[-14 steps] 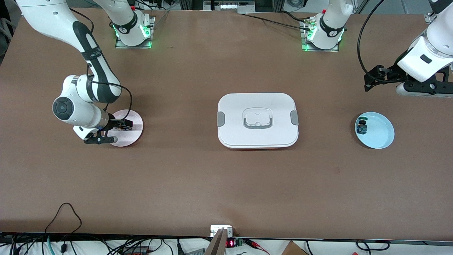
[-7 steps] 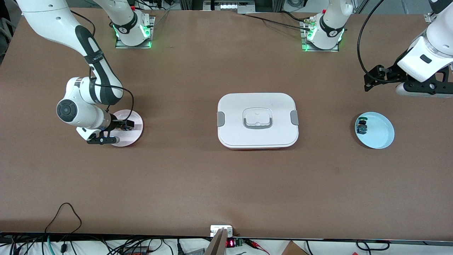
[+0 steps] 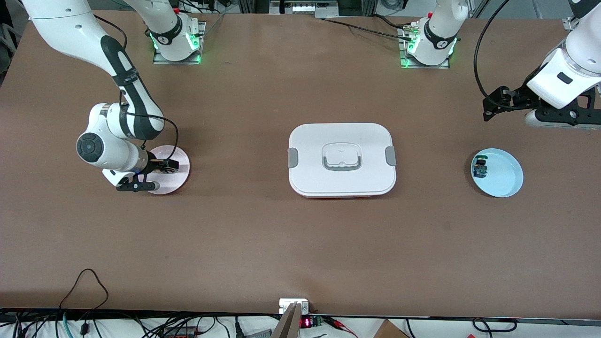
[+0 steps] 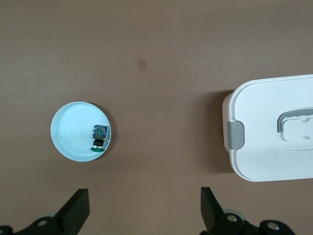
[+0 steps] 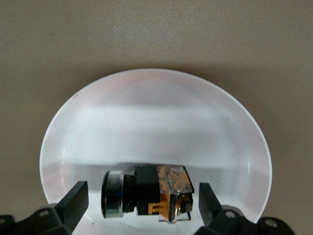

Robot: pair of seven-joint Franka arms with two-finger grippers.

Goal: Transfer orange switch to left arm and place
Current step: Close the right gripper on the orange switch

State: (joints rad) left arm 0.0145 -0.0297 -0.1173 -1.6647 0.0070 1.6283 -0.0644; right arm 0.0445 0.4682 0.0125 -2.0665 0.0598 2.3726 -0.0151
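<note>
The orange switch [image 5: 156,196] lies on its side on a pale pink plate [image 3: 177,158] [image 5: 156,122] toward the right arm's end of the table. In the front view the hand hides it. My right gripper [image 3: 152,175] [image 5: 142,205] is low over that plate and open. One finger stands at each end of the switch without touching it. The white box [image 3: 342,159] [image 4: 274,127] sits closed at the table's middle. My left gripper [image 3: 516,108] [image 4: 145,215] waits open and empty in the air over bare table at the left arm's end.
A light blue plate [image 3: 504,178] [image 4: 73,129] lies toward the left arm's end, holding a small dark part with a green cap and blue body [image 3: 480,167] [image 4: 100,137]. Brown table spreads around the box. Cables run along the edge nearest the camera.
My right arm has shifted slightly and brought its gripper lower over the pink plate. The left arm has not moved.
</note>
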